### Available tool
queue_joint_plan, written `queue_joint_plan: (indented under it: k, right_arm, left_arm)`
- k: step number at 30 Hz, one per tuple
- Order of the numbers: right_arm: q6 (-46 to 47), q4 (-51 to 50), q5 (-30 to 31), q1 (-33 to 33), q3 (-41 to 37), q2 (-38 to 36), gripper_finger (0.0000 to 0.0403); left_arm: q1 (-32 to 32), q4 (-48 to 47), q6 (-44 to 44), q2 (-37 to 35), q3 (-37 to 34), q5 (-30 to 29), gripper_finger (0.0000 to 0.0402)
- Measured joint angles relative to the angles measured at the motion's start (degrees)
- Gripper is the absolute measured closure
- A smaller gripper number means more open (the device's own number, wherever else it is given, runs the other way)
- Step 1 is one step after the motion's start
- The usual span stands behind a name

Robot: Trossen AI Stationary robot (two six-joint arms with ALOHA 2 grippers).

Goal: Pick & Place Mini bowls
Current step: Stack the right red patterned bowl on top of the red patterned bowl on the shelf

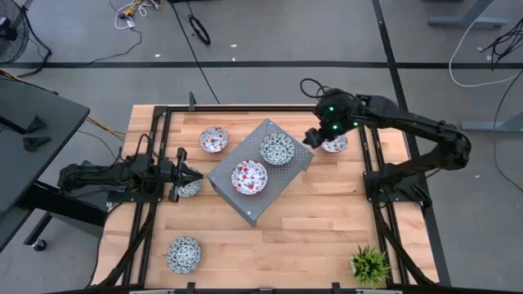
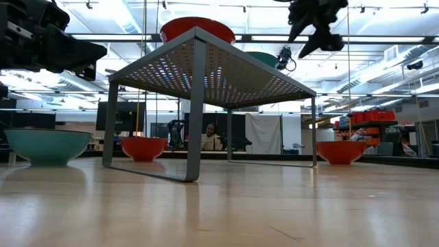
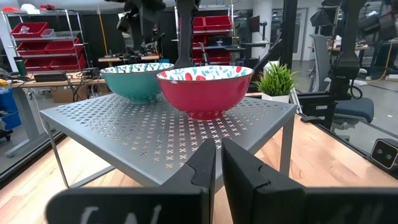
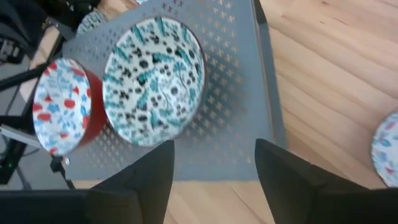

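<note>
A grey perforated metal stand in the table's middle carries a red-patterned mini bowl and a teal-patterned one. Another red bowl rests on the table toward the far left, and a teal one at the near left. My right gripper is open and hovers above the stand's right edge, beside the teal bowl and partly covering a red bowl on the table. My left gripper is shut, empty, and points at the stand, above a partly hidden teal bowl.
A small green potted plant stands at the table's near right corner. Black frame rails run along the table's left and right sides. Bare wood lies between the stand and the near edge.
</note>
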Motion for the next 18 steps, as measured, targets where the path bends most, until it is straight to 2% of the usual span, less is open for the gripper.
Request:
queue_joint_plan:
  k: [3,13,18]
  right_arm:
    - [-1.4,-1.1,0.0,0.0,-0.9,-1.8,0.0187]
    - [-1.7,-0.8,0.0,0.0,-10.9,-10.4,0.0195]
    - [-5.7,-1.2,0.0,0.0,-15.0,-14.0,0.0195]
  left_arm:
    - [0.0,0.0,0.0,0.0,0.0,0.0,0.0372]
    - [0.0,0.0,0.0,0.0,0.0,0.0,0.0372]
    - [0.0,0.0,0.0,0.0,0.0,0.0,0.0372]
